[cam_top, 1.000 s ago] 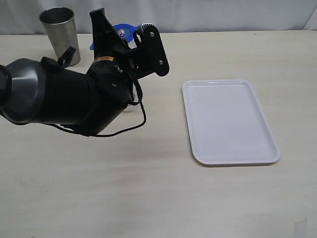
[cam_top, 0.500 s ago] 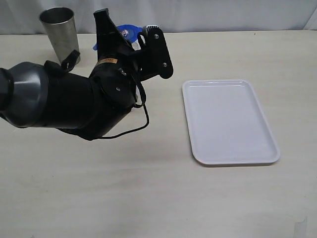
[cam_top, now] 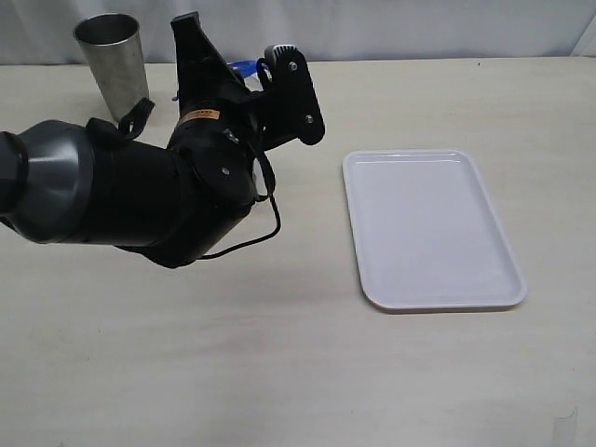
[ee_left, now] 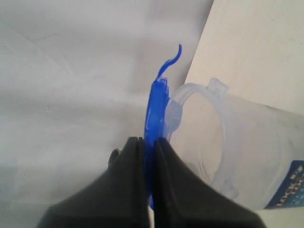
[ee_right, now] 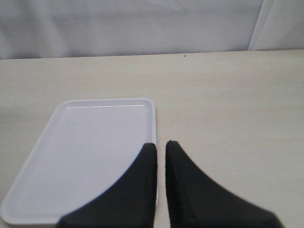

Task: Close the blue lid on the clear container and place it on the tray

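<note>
1. Exterior view: the left gripper (cam_top: pixel 233 88) reaches toward the back of the table (cam_top: pixel 279 372), and a sliver of the blue lid (cam_top: pixel 244 67) shows beside it. The arm's bulk hides the clear container, which probably stands right under the lid. A grey steel cup (cam_top: pixel 112 60) stands off to the gripper's outer side, and it plays no part in the job. The tray (cam_top: pixel 354 158) lies bare and well apart on the gripper's inner side, evidently left free to receive the closed jar.

2. Left wrist view: the left gripper (ee_left: pixel 147 142) has its fingers pinched on the rim of the blue lid (ee_left: pixel 154 104), which runs edge-on out past the tips. The clear container (ee_left: pixel 237 147) sits just beside the lid, its open mouth facing the lid's underside with only a narrow gap. The grip on the rim appears chosen so that the lid's face can meet the mouth squarely. One snap flap (ee_left: pixel 173 54) curls away at the far end, unlatched. A dark blue label (ee_left: pixel 289 185) shows on the jar's wall.

3. Right wrist view: the right gripper (ee_right: pixel 160 147) hangs with its fingers pressed together and holds nothing. The tray (ee_right: pixel 104 102) lies just beneath and beyond its tips, and this arm seems parked at the drop-off spot.
</note>
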`<action>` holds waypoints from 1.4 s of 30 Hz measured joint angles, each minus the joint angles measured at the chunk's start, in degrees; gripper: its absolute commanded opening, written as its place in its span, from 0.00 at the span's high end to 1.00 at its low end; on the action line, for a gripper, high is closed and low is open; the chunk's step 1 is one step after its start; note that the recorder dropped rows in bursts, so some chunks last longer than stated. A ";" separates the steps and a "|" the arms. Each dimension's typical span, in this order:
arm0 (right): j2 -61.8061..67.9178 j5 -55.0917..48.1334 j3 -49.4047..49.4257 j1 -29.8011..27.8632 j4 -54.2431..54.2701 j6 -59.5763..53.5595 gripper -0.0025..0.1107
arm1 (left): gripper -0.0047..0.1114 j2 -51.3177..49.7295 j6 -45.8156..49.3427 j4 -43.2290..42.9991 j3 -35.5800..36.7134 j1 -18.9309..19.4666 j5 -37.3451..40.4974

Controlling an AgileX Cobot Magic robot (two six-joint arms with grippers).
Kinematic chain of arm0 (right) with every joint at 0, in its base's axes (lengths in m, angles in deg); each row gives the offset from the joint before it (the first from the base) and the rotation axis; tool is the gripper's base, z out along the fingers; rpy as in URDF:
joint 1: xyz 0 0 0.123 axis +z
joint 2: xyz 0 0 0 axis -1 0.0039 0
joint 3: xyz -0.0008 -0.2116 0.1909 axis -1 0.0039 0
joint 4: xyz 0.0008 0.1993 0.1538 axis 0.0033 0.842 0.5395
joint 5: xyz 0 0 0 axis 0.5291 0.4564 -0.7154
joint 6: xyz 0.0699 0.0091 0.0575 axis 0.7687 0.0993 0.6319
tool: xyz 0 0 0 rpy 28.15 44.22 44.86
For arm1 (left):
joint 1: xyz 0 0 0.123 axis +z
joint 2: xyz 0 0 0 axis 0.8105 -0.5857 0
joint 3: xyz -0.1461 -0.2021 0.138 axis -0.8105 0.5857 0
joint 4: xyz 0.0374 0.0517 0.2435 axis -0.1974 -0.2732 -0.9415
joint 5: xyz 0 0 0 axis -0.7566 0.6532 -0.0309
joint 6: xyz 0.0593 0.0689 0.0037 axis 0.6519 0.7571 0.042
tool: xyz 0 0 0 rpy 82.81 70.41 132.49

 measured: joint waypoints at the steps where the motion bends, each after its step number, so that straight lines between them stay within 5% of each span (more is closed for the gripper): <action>1: 0.00 0.00 0.00 0.00 0.00 0.00 0.92 | 0.96 0.00 0.00 0.29 0.00 0.00 -0.13; 42: 0.00 0.00 0.00 0.00 0.00 0.00 0.92 | 0.96 0.24 0.00 4.34 0.00 -0.23 4.45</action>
